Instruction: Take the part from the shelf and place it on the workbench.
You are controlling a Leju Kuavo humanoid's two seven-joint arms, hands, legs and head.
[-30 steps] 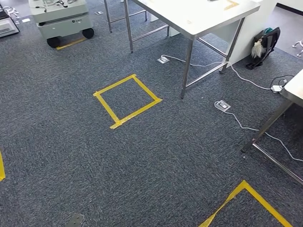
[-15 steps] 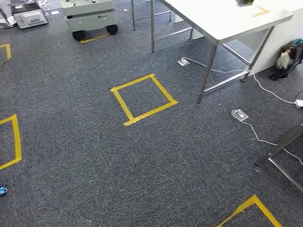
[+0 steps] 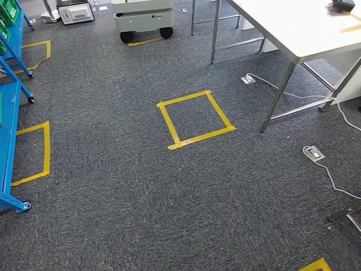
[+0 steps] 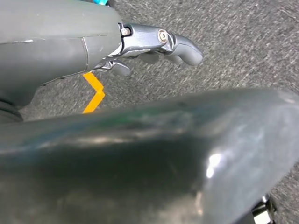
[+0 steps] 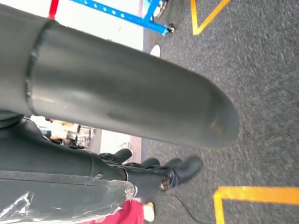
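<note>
The blue shelf frame (image 3: pixel 9 113) stands on castors at the left edge of the head view, with green bins (image 3: pixel 7 12) on it at the top corner. The white workbench (image 3: pixel 294 28) on steel legs is at the upper right. No part can be made out on the shelf from here. My left hand (image 4: pixel 155 43) hangs over the grey carpet with its fingers stretched out and nothing in them. My right hand (image 5: pixel 159 173) also hangs low, fingers extended and holding nothing; blue shelf rails (image 5: pixel 116 13) lie beyond it.
A yellow tape square (image 3: pixel 196 118) marks the carpet in the middle, and another (image 3: pixel 31 152) lies beside the shelf. A white wheeled cart (image 3: pixel 142 17) is parked at the back. Floor sockets (image 3: pixel 313 152) and white cables trail near the table legs at the right.
The camera has turned left: the whole scene has slid to the right, the workbench has moved toward the right edge, and the blue shelf has come into view at the left.
</note>
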